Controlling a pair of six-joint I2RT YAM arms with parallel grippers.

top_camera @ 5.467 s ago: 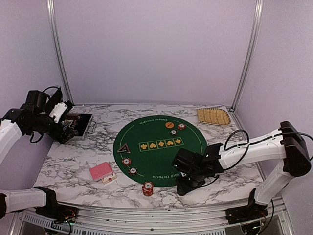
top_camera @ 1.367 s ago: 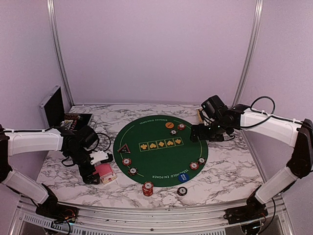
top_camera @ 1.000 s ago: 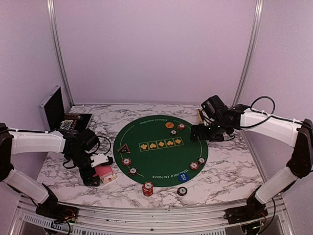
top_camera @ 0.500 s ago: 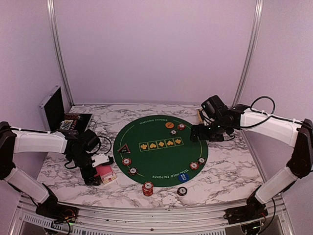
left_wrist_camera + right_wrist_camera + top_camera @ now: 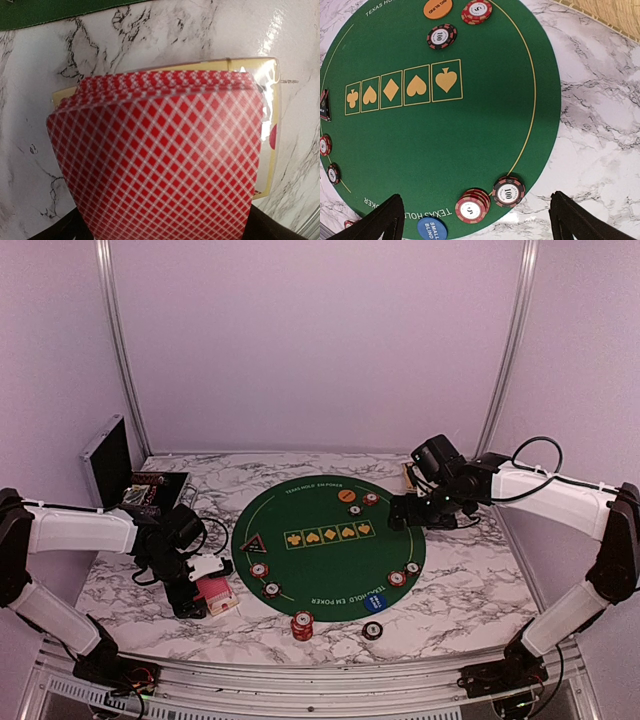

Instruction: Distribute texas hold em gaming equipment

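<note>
The red-pink-backed playing cards [image 5: 160,150] fill the left wrist view, stacked on a clear-wrapped box on the marble. My left gripper [image 5: 203,587] is open and low, with a finger on each side of the cards [image 5: 214,592]. Poker chips lie on the green mat [image 5: 320,560]: a red stack [image 5: 472,206] and a black chip [image 5: 508,192] at its near right, with the blue disc [image 5: 432,229] beside them. At the far side are the orange disc [image 5: 438,7] and two chips [image 5: 441,36]. The black triangular marker [image 5: 251,541] sits at the left. My right gripper [image 5: 400,512] hovers open over the mat's right side, holding nothing.
A red chip stack [image 5: 302,624] and a dark chip [image 5: 372,630] sit off the mat near the front edge. The open black-and-silver case [image 5: 105,455] stands at the back left. The tan woven tray [image 5: 436,477] lies at the back right, partly behind my right arm.
My left gripper has moved across and come well down around the card deck. The right arm has risen and moved away from the front edge, and its gripper has opened.
</note>
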